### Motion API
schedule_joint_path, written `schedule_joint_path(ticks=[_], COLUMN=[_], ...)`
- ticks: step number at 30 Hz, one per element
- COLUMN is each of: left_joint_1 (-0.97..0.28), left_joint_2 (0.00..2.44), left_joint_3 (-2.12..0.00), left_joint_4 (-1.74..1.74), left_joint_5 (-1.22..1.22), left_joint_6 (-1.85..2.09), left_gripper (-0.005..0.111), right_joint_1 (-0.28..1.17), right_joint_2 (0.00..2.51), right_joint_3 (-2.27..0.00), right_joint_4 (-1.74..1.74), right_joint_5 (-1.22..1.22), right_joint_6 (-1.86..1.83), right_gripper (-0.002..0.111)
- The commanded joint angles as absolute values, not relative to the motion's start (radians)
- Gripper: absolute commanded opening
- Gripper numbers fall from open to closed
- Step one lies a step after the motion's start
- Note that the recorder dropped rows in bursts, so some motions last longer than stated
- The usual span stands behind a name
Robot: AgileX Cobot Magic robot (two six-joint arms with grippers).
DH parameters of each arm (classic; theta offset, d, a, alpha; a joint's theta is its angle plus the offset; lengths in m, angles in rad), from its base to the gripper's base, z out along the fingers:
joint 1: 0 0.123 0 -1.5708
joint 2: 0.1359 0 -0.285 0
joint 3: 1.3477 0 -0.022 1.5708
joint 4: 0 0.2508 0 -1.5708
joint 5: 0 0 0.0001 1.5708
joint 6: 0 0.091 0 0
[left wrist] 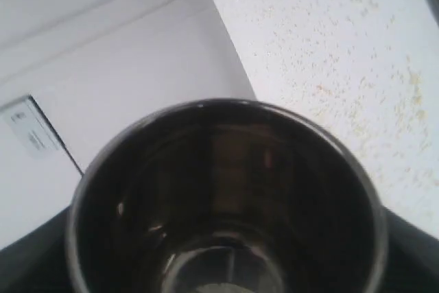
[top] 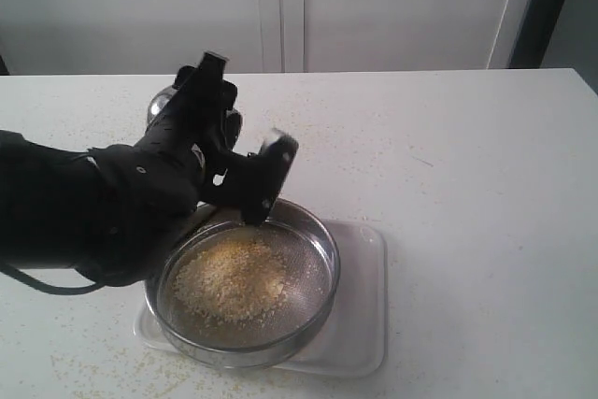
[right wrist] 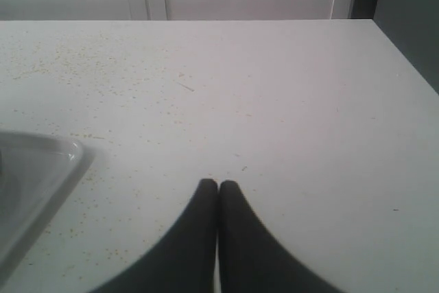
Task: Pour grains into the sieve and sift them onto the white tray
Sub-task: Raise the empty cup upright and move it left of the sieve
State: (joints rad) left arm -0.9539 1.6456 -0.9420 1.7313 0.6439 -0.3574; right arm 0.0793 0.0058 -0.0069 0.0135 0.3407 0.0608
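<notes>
Grains (top: 229, 277) are in, heaped pale yellow on the mesh, so let's run it from the biggest thing down. Big white table (top: 467, 165), speckled all over. On it sits the white tray (top: 363, 324), its longer side running across the exterior view. Inside that rim is the sieve (top: 329, 263), round, so there's no long axis to worry about. Left gripper (top: 229, 137) hangs just over the sieve's far left rim, jaws spread wide and clamped on the steel cup (left wrist: 226, 190). Its wrist view looks straight into the cup's mouth, and it seems all but empty. Right gripper (right wrist: 218, 189): fingertips pressed together, nothing between them, low over bare table, with the tray's corner just off to one side. My read is that pouring is done and sifting comes next. The left arm is nearer the rim, but its jaws are full. Writing? One small wall label (left wrist: 31, 128), print too blurred to read.
</notes>
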Motion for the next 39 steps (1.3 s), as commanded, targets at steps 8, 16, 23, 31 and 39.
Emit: schedule_joint_path(ticks=[8,16,23,31,39], left_joint_1=[-0.810,-0.670,-0.575,-0.490,-0.419], left_joint_2=[1.593,1.593,1.593,1.593,1.593], left_joint_3=[-0.949,-0.961,-1.003,-1.025,-1.025], left_joint_4=[1.744,1.744,1.744,1.689,1.173], left_joint_5=[0.473,0.233,0.015,-0.222,-0.552], left_joint_6=[-0.992,-1.155,-1.198,-1.146,-0.810], left_gripper=[0.000,0.000,0.000,0.000,0.000], right_joint_1=[0.081,0.081,0.081,0.081,0.081], right_joint_2=[0.000,0.000,0.000,0.000,0.000], right_joint_3=[0.000,0.000,0.000,0.000,0.000], right_joint_4=[0.007,0.007,0.007,0.007,0.007], right_joint_5=[0.336,0.336,0.336,0.336,0.336], right_joint_6=[0.066,0.066,0.066,0.066,0.066], right_gripper=[0.000,0.000,0.000,0.000,0.000])
